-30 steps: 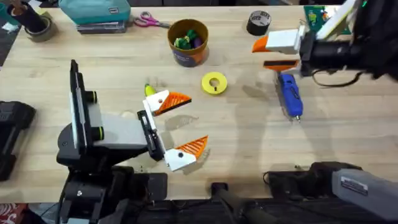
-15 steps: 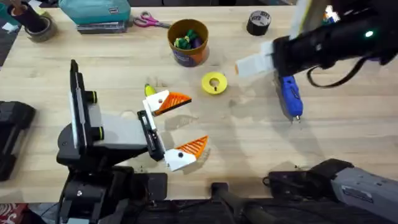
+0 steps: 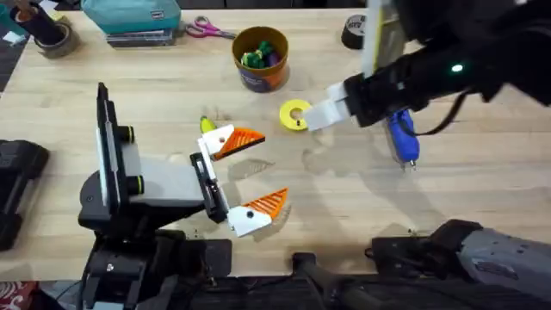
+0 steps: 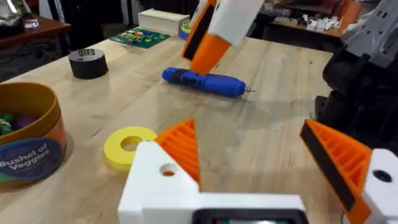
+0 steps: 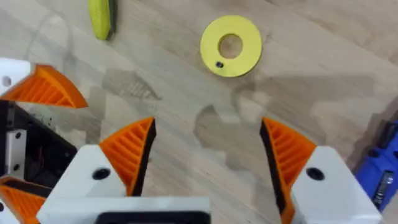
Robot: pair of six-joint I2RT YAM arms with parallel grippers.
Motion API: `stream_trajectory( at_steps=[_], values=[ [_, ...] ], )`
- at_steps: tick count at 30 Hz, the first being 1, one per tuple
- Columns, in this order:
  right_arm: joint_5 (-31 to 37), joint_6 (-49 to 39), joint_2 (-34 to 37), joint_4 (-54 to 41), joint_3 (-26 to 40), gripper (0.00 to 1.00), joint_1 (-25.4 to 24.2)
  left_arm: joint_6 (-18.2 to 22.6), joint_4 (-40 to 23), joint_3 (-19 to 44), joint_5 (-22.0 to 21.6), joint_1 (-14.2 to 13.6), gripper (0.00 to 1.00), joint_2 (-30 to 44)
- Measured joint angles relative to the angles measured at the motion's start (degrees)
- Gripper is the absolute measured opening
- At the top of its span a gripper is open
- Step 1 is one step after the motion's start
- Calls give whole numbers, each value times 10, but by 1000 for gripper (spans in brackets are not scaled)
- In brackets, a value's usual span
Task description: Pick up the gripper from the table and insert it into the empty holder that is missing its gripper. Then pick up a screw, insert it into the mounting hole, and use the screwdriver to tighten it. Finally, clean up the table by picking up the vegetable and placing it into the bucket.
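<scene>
On light wood, the screwdriver (image 3: 400,133) lies bit toward the arms' bases.

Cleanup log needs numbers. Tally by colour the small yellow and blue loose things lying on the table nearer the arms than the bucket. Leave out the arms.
Yellow: 2, the tape ring and the vegetable
Blue: 1, the screwdriver
Total: 3
</scene>
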Motion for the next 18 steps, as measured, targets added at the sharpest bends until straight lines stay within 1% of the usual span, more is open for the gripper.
stream_trajectory(
  at_steps=[5,11,18],
  values=[
    [12,19,44,1,0,998,24,0,0,0,0,0,985,0],
    [37,28,89,17,0,998,25,0,0,0,0,0,985,0],
    [47,27,148,56,0,997,26,0,0,0,0,0,985,0]
  ],
)
